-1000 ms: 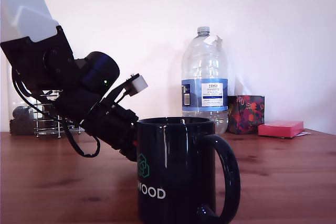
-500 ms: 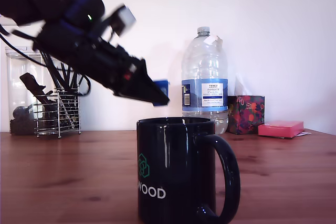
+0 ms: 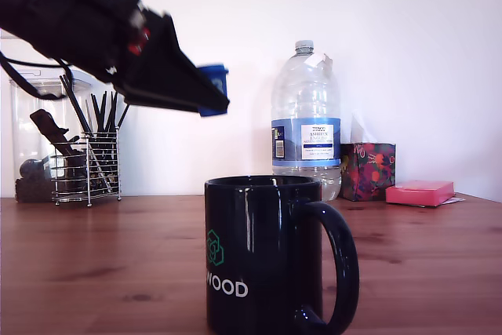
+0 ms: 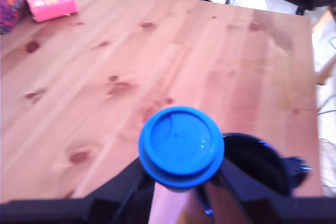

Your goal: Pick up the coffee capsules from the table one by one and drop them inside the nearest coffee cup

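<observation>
Exterior view, left to right: gripper was up in the air, jaws clenched on a blue capsule, above the coffee cup and offset toward the exterior view's left. The cup stood near the table's front edge. Wrist view: capsule face-on, cup mouth just beside it, not under it. Judgement: shift over until the capsule centres above the opening, lower close to the rim, then release, so it cannot bounce out.
</observation>
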`<state>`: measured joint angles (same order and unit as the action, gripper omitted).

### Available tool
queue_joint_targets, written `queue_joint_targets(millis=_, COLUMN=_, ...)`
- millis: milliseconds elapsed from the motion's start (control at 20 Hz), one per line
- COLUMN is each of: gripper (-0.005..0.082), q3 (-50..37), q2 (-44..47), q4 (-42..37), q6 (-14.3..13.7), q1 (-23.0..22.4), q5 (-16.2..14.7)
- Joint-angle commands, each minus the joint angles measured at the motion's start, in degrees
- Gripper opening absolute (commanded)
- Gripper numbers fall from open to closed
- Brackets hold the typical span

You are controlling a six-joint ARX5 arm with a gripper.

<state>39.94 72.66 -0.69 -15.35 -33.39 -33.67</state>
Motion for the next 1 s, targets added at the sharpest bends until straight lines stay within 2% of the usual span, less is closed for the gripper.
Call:
queue_joint_targets(millis=0, gripper=0.0141, q3=-2.14, q2=-2.12, q4=1.27, q6=0.7, q1=-1.29, q5=0.74)
queue_joint_targets(millis=250, gripper=0.0141, q3=-3.15, q2=-7.19, q4=8.55, q6=1.03, q1=-5.2, q5=3.17)
queue_joint_targets(millis=750, gripper=0.0141, q3=-2.75, q2=-8.96, q4=10.97, q6=1.88, q1=-7.74, q5=3.52)
queue_joint_targets(millis=950, gripper=0.0143, q3=0.02, q2=-8.26, q4=13.53, q6=1.62, q1=-10.01, q5=7.32)
